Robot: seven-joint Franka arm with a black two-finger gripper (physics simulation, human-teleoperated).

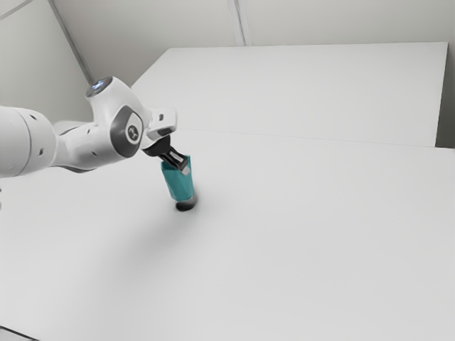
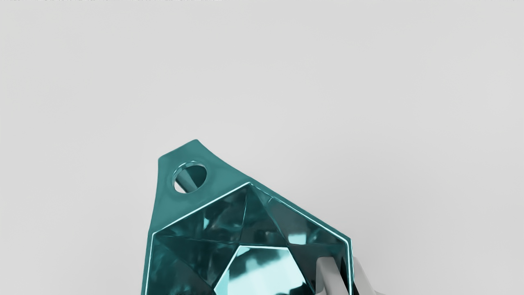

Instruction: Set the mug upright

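Observation:
The teal faceted mug leans slightly in the exterior view, its open end up and its bottom over a dark patch; whether it touches the table is hard to tell. At its rim is my gripper, reaching down from the arm. In the wrist view I look into the mug, with its pierced handle piece standing out from one side. My gripper pinches the mug's wall there, one finger inside the mug and the other outside. The lower part of the mug's outside is hidden in that view.
The white table spreads around the mug, with a pale panel behind it. A dark-edged corner shows at the exterior view's lower left.

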